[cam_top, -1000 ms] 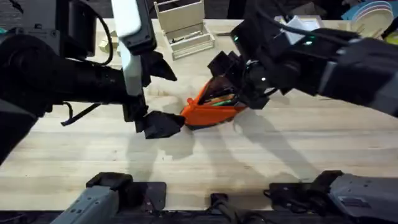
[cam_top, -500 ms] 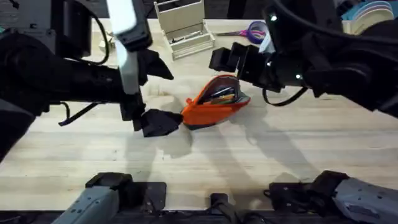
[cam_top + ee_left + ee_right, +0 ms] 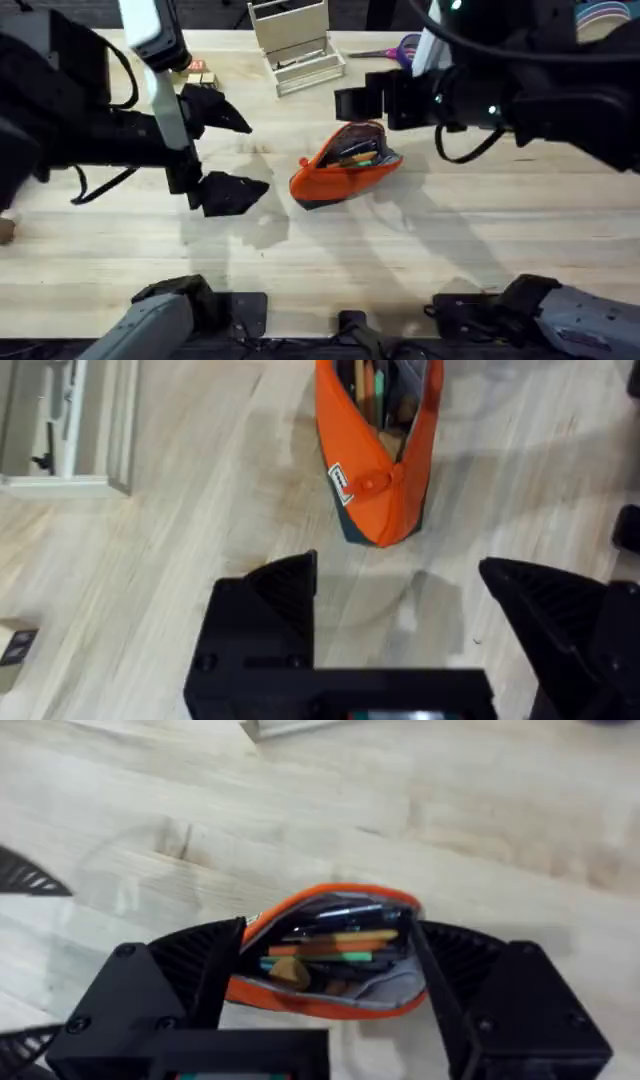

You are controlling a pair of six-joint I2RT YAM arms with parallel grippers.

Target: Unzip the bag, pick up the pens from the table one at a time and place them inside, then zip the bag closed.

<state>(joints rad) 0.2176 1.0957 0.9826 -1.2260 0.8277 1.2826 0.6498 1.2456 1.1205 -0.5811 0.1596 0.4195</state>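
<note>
Left gripper [image 3: 218, 150] sits over the left-centre of the table [image 3: 320, 260], fingers spread wide, nothing between them, well above the wood and just left of the bag [image 3: 345, 165] without touching it. From the left wrist view the bag's [image 3: 380, 450] closed end points at the gap between the spread fingers [image 3: 280, 590]. Bag lies mid-table, mouth unzipped and gaping; pens [image 3: 352, 155] sit inside, orange and green ones visible. Right wrist view looks straight into the open bag [image 3: 330, 945], pens [image 3: 335, 948] lying across the inside. Right gripper [image 3: 350, 100] hangs above and behind the bag, fingers apart, holding nothing. At the far edge: a white organiser tray [image 3: 295, 45] and purple scissors [image 3: 400, 50].
</note>
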